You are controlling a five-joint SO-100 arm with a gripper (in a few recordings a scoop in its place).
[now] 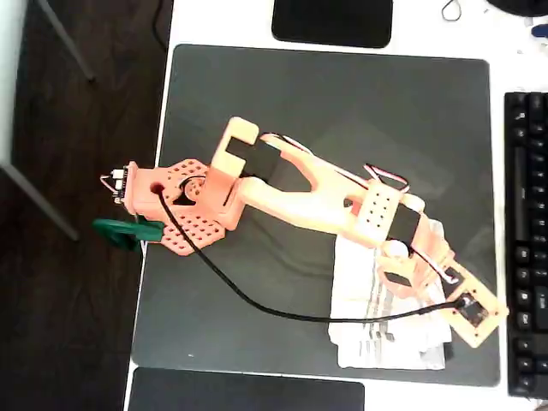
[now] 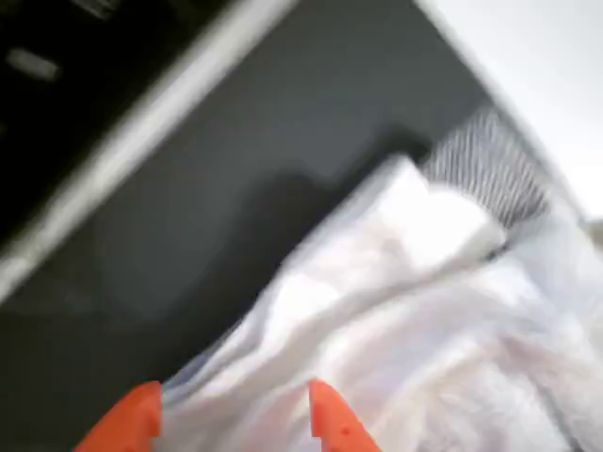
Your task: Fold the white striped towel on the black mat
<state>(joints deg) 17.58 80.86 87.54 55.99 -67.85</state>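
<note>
The towel (image 1: pixel 387 321) lies folded in a rough rectangle near the lower right corner of the mat (image 1: pixel 282 94) in the overhead view, close to the mat's lower and right edges. It is layered and fairly flat: layers overlap, and a grey-striped band shows near the middle. The arm (image 1: pixel 291 184) reaches across the mat from its base at the table's left edge and covers the towel's upper right part.

In the wrist view the hand (image 2: pixel 231 414) sits low over the cloth, its two orange fingertips (image 2: pixel 330 424) apart with white towel showing between them. Whether they are pinching the fabric or only standing open over it cannot be told; the picture is blurred. A raised fold with a striped patch sits beyond the tips.

The fold looks begun but not finished. The cloth is fairly even, with mostly straight edges. Left to do, as a judgement: draw a layer over, lay it flat, and let go.
</note>
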